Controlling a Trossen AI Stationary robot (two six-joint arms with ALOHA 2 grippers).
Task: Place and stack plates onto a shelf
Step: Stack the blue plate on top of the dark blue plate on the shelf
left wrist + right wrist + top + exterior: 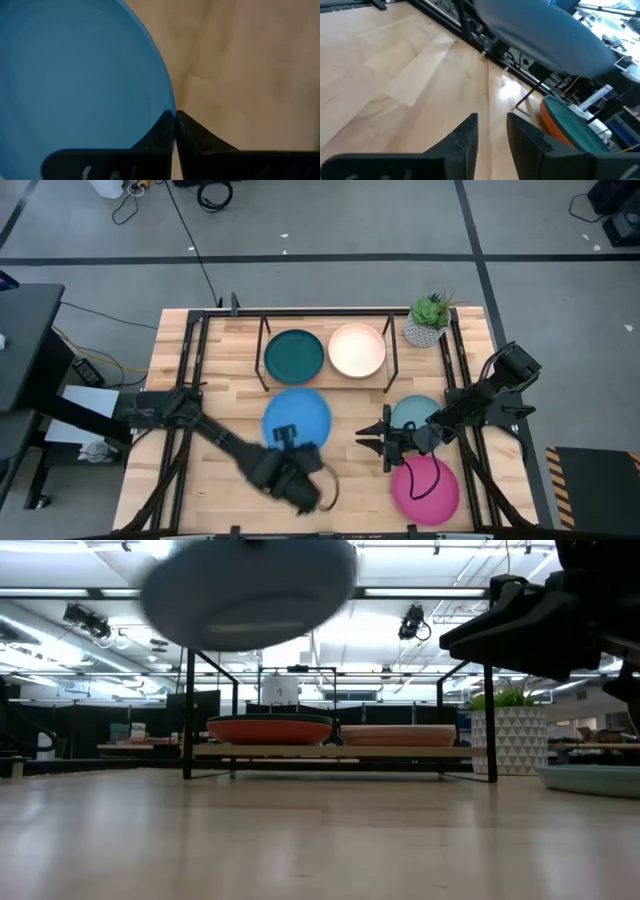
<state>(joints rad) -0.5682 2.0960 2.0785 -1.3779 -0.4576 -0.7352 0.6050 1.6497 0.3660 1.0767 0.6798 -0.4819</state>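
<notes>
Your left gripper (288, 442) pinches the blue plate (297, 418) by its rim, lifted clear mid-table for the shelf (325, 385). Right gripper (381, 442) waits, slightly open, empty.

Table (225, 480): pale wood boards, smooth, faint sheen, black metal rails. Shelf (392, 348): thin black metal rods, matt, over a light wood board. Blue plate (75, 75): smooth, matt, evenly coloured, pinched at its rim by the left gripper (175, 131), whose fingers look like dull black plastic. Dark teal plate (294, 355), peach plate (357, 351) and magenta plate (426, 489): same matt finish. Right gripper (492, 131): matt black fingers, finely textured. Pot (508, 739): white, patterned in relief
</notes>
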